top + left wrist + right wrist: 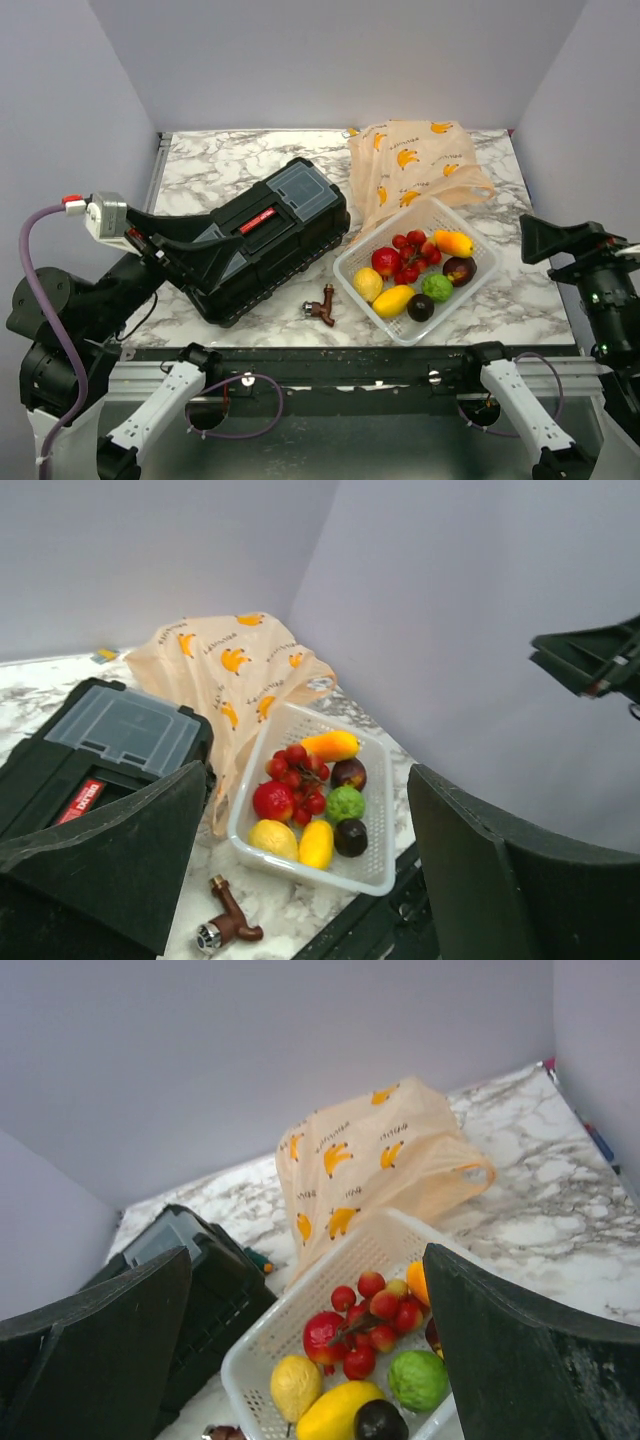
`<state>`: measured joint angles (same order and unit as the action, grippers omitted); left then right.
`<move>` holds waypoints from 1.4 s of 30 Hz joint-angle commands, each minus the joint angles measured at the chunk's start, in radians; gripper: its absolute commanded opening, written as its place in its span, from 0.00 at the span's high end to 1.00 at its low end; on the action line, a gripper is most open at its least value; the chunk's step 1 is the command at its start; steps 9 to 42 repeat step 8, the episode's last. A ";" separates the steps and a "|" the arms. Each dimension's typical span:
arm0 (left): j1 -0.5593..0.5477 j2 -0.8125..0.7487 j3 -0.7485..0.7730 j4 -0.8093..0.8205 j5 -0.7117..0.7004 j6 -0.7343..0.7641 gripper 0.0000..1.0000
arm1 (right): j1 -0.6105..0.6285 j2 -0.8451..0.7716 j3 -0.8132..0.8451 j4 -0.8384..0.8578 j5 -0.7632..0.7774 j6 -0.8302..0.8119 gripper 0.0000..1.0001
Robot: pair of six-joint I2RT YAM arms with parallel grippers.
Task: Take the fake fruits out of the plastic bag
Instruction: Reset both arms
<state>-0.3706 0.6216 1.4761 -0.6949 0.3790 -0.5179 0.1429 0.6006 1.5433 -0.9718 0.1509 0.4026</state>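
Observation:
The plastic bag, tan with printed bananas, sits crumpled at the back right, its near edge touching the white mesh basket. The fake fruits lie in the basket: a red berry cluster, red apple, lemon, yellow mango, lime, dark plum and orange mango. My left gripper hovers open and empty over the toolbox's left end, well left of the basket. Off the basket's right side, my right gripper is open and empty.
A black toolbox with a clear lid compartment lies left of the basket. A small brown tap lies near the front edge between them. A maroon-brown fruit also sits in the basket. Grey walls close in the back and sides.

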 commanded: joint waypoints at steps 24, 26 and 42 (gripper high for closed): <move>-0.002 -0.066 -0.067 0.040 -0.128 0.013 0.18 | 0.001 -0.097 0.013 -0.030 0.123 0.027 0.00; -0.002 -0.066 -0.067 0.040 -0.128 0.013 0.18 | 0.001 -0.097 0.013 -0.030 0.123 0.027 0.00; -0.002 -0.066 -0.067 0.040 -0.128 0.013 0.18 | 0.001 -0.097 0.013 -0.030 0.123 0.027 0.00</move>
